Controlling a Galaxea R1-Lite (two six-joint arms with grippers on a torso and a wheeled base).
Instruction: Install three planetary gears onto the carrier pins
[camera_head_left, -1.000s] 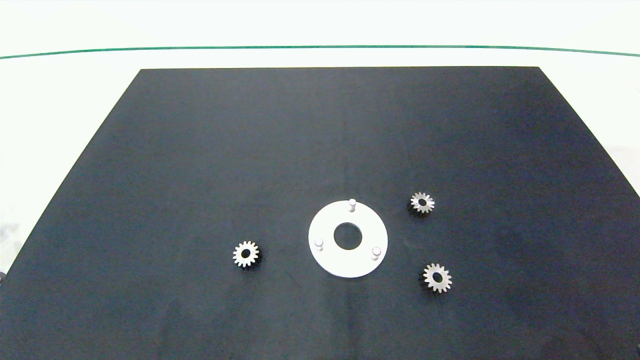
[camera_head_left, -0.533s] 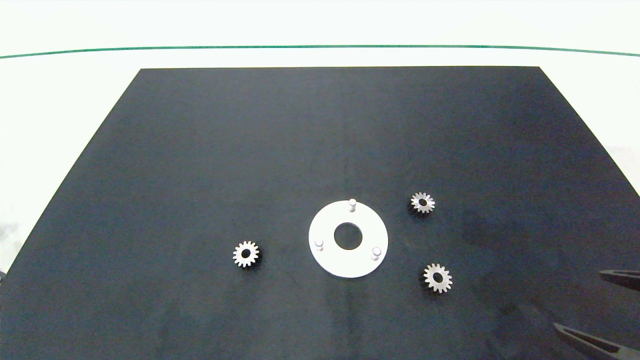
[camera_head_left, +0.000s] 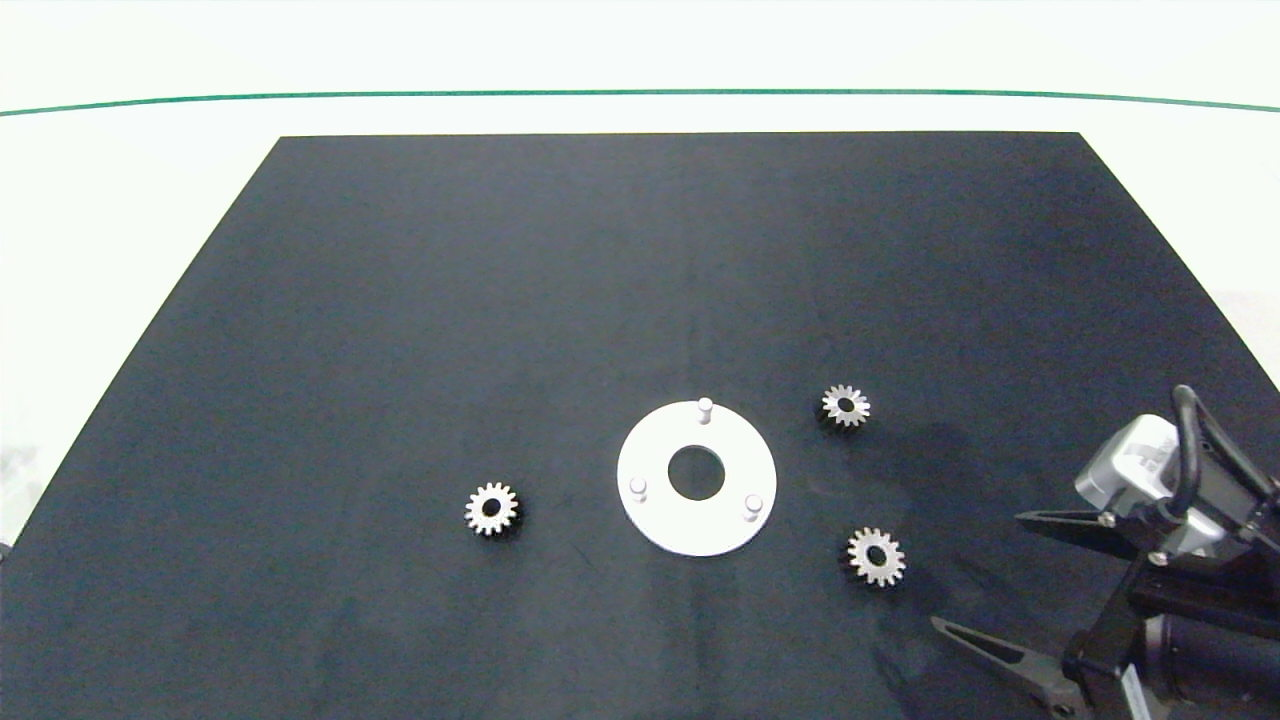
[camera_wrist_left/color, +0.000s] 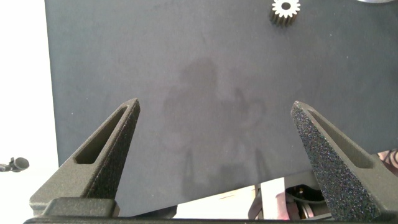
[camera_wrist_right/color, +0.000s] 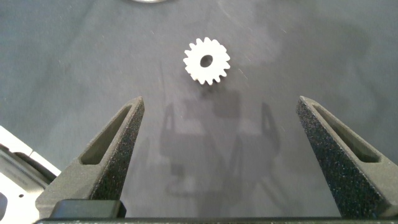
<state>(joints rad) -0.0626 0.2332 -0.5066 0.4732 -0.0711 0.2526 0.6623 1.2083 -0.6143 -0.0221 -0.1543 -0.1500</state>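
- Two claws show, both w/ fingers spread wide and nothing in them.
- The right gripper (camera_head_left: 975, 575) is at the near right corner of the black mat (camera_head_left: 640, 280), its tips pointing at the near right gear (camera_head_left: 876, 556), close by but not touching. In the right wrist view that gear (camera_wrist_right/color: 206, 61) lies flat on the mat, out past the fingers.
- The left gripper (camera_wrist_left/color: 216, 107) is not in the head view. In the left wrist view it hangs over bare mat near the mat's edge, far from the left gear (camera_wrist_left/color: 285, 10).
- Next out, the left gear (camera_head_left: 491, 509) lies flat, alone, well apart from the white disc (camera_head_left: 660, 520).
- The disc lies in the middle of the mat w/ a big hole. Its 3 carrier pins stand up bare: near left pin (camera_head_left: 637, 487), near right pin (camera_head_left: 753, 505), far pin (camera_head_left: 705, 406).
- Farther back on the right, the far right gear (camera_head_left: 845, 405) lies flat, near the disc but not touching.
- No gear is on a pin yet.
- Past the mat is the white table (camera_head_left: 640, 60) w/ a green line (camera_head_left: 640, 94) across it.
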